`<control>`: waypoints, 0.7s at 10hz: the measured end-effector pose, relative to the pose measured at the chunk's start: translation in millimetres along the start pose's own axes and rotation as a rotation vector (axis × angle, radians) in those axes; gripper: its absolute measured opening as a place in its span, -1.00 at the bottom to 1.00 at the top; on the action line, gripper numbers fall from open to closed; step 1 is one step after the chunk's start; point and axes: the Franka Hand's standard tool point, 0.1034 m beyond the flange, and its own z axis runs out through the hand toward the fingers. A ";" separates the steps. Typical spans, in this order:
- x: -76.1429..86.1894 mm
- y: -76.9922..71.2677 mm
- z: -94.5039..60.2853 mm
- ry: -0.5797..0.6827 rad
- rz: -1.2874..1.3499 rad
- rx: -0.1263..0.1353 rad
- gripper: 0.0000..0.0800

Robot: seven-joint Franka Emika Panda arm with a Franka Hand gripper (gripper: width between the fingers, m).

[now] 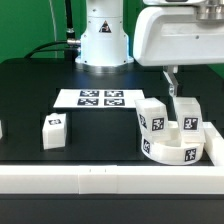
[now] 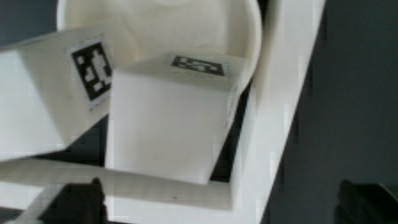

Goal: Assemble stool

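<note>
The round white seat lies near the front at the exterior view's right, against the corner of the border rails. Two white block legs stand on or in it. A third leg stands alone at the exterior view's left. My gripper hangs just above the right-hand one of the two legs. In the wrist view its dark fingertips stand wide apart, open, either side of a tagged leg without touching it. Another tagged leg and the seat rim show beside it.
The marker board lies flat in the middle of the black table, in front of the robot base. White border rails run along the front and the exterior view's right, and one shows in the wrist view.
</note>
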 end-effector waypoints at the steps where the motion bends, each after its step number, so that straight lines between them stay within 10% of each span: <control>1: -0.2 1.4 0.3 -0.001 -0.060 -0.004 0.62; 7: -3.2 8.0 4.7 -0.034 -0.620 -0.051 0.62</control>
